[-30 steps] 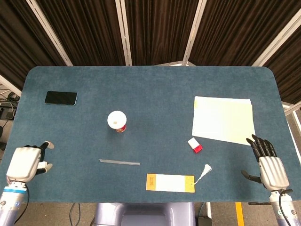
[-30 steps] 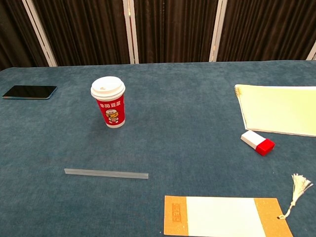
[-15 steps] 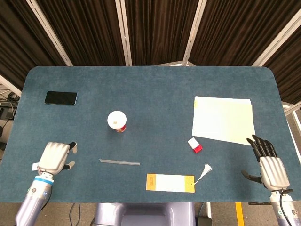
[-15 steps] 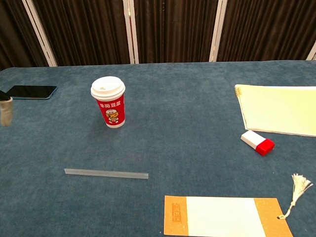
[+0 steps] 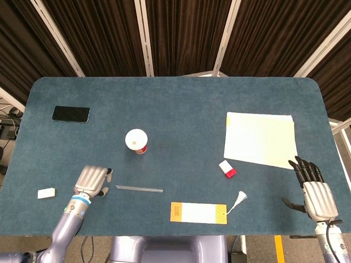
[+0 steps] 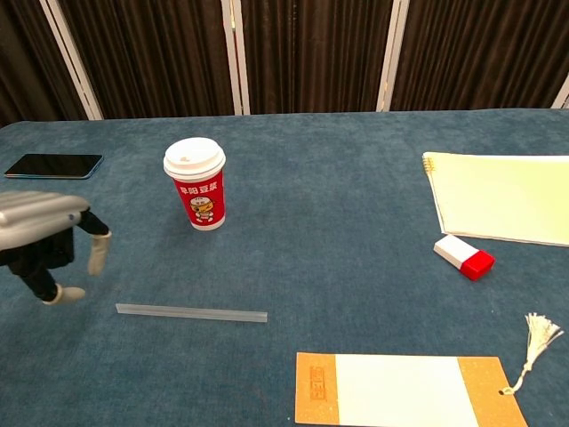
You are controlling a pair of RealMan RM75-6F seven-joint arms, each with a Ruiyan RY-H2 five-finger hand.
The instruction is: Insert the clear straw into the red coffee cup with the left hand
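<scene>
Hovering left hand (image 5: 93, 179), empty, fingers apart and drooping, just beside clear straw (image 5: 139, 189) end.

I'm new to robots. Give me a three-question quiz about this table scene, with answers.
1. True or false: the left hand holds the straw.
2. What lies nearest the notepad: A phone, B eraser, C cup?
3. Fill in: the cup's lid is ___.

Key: 1 false, the hand is beside the straw's end, open. 2 B. 3 white.
</scene>
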